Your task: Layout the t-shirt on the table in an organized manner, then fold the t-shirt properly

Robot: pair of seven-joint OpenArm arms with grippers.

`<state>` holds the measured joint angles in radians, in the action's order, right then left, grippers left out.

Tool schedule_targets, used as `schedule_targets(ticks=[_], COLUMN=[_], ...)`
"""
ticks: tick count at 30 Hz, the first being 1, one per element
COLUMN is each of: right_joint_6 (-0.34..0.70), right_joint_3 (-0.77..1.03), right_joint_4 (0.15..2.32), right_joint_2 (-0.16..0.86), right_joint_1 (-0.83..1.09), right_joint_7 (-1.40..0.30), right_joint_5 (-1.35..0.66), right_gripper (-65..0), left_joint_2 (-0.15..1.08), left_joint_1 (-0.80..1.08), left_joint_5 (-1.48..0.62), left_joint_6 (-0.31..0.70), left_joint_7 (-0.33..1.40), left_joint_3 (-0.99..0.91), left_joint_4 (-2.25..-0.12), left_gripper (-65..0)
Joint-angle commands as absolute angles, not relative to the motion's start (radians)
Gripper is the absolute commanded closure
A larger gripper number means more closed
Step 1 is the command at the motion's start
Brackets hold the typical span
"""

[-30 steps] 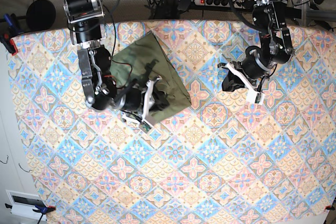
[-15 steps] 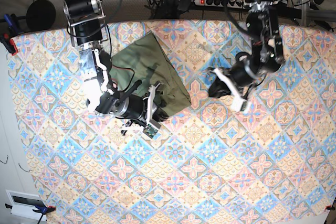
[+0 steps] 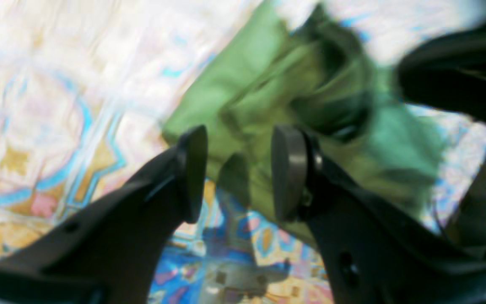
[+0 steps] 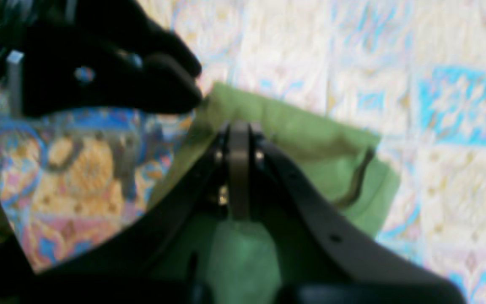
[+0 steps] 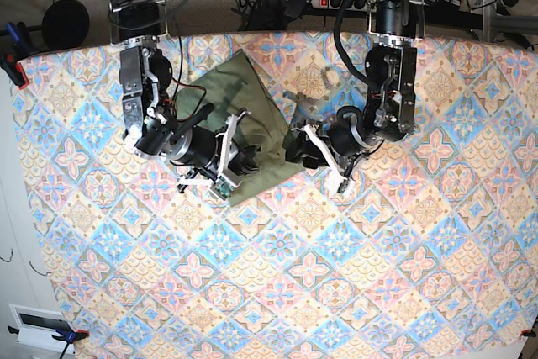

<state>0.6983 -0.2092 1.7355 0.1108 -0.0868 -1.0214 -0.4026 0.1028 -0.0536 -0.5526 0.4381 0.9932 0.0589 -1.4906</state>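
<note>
The olive-green t-shirt (image 5: pixel 239 111) lies bunched in a rough folded wedge on the back left part of the table (image 5: pixel 336 292). My right gripper (image 5: pixel 238 161) sits at the shirt's near edge. In the right wrist view its jaws (image 4: pixel 239 169) are shut together, with the green cloth (image 4: pixel 310 139) lying beneath them. My left gripper (image 5: pixel 296 149) is at the shirt's right corner. In the left wrist view it (image 3: pixel 238 177) is open, with the shirt's edge (image 3: pixel 260 84) just beyond the fingertips and nothing between them.
A power strip (image 5: pixel 345 2) and cables lie behind the table's back edge. A clamp (image 5: pixel 15 65) grips the left table edge. A white box (image 5: pixel 38 325) sits on the floor at the front left. The two grippers are close together over the shirt.
My left arm has swung left from the right side of the table to the shirt's right corner. My right gripper has shifted slightly left above the shirt's near edge.
</note>
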Motion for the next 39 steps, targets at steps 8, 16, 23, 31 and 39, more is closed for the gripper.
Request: schedule_targets(ticks=[8, 16, 23, 31, 39], right_joint_6=[0.698, 0.698, 0.698, 0.698, 0.698], right_joint_3=[-0.203, -0.203, -0.203, -0.203, -0.202], right_joint_4=[1.758, 1.758, 1.758, 1.758, 1.758], right_joint_2=[0.113, 0.113, 0.113, 0.113, 0.113], right_joint_1=[-0.116, -0.116, -0.116, -0.116, -0.116], right_joint_7=[-0.990, -0.990, -0.990, -0.990, -0.990], right_joint_5=[-0.426, -0.426, -0.426, -0.426, -0.426], right_gripper=[0.0, 0.0, 0.0, 0.0, 0.0], left_joint_2=[0.099, 0.079, 0.056, 0.056, 0.061], left_joint_1=[-0.134, -0.209, -0.236, -0.239, -0.259], left_joint_5=[-0.582, -0.582, -0.576, -0.575, -0.575], left_joint_6=[0.446, 0.446, 0.446, 0.446, 0.446], left_joint_7=[0.915, 0.912, 0.912, 0.912, 0.868], left_joint_3=[0.117, 0.119, 0.194, 0.249, 0.246], left_joint_4=[-1.392, -1.279, -1.273, -1.241, -1.167], left_gripper=[-25.7, -25.7, -25.7, -25.4, -9.9])
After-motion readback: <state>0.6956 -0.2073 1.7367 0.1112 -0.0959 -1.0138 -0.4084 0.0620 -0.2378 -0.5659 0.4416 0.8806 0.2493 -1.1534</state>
